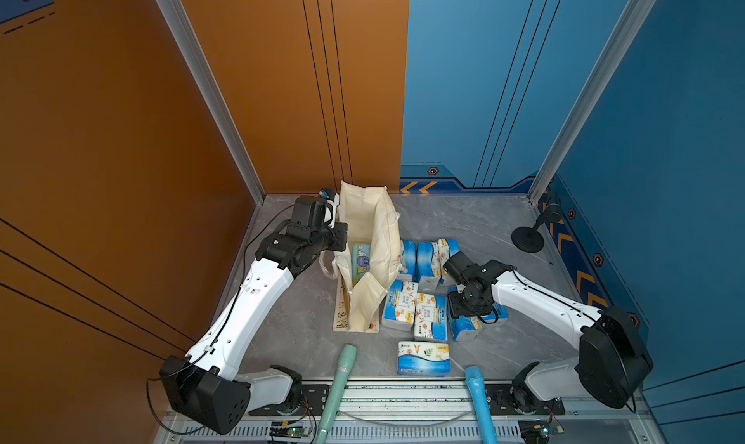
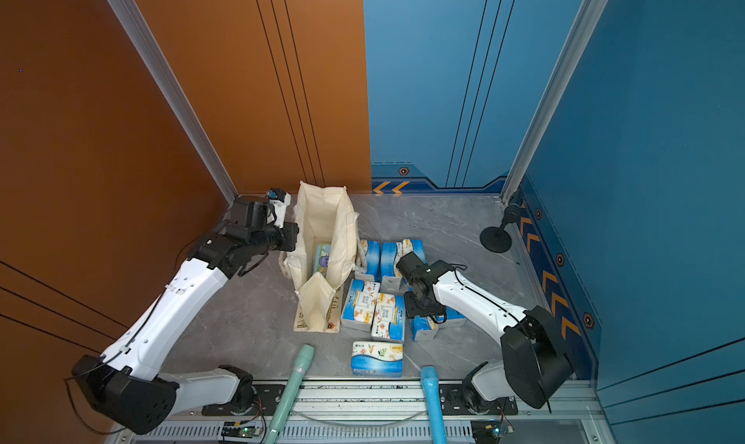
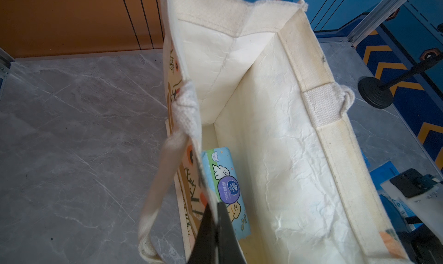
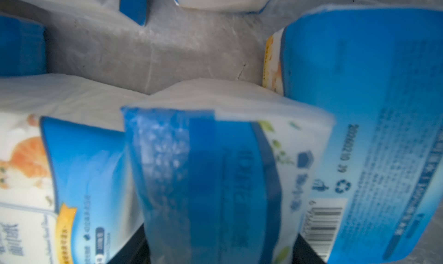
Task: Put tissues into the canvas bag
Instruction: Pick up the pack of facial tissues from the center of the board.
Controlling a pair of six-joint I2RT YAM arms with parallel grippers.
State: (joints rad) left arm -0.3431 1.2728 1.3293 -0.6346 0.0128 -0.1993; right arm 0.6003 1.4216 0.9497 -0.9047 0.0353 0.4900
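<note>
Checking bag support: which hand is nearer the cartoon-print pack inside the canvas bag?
Left. The left hand pinches the rim of the canvas bag just above the cartoon-print pack; the right hand is outside the bag, straddling a blue-and-white pack.

Left arm (image 1: 242, 313) extended forward, wrist turned inward; left claw (image 3: 217, 229) pinched shut on the canvas bag (image 3: 263, 131) wall. Right arm (image 1: 540, 301) bent inward, wrist pitched down; right claw (image 4: 220, 246) jaws straddle a tissue pack (image 4: 203, 167), grip unconfirmed.
</note>
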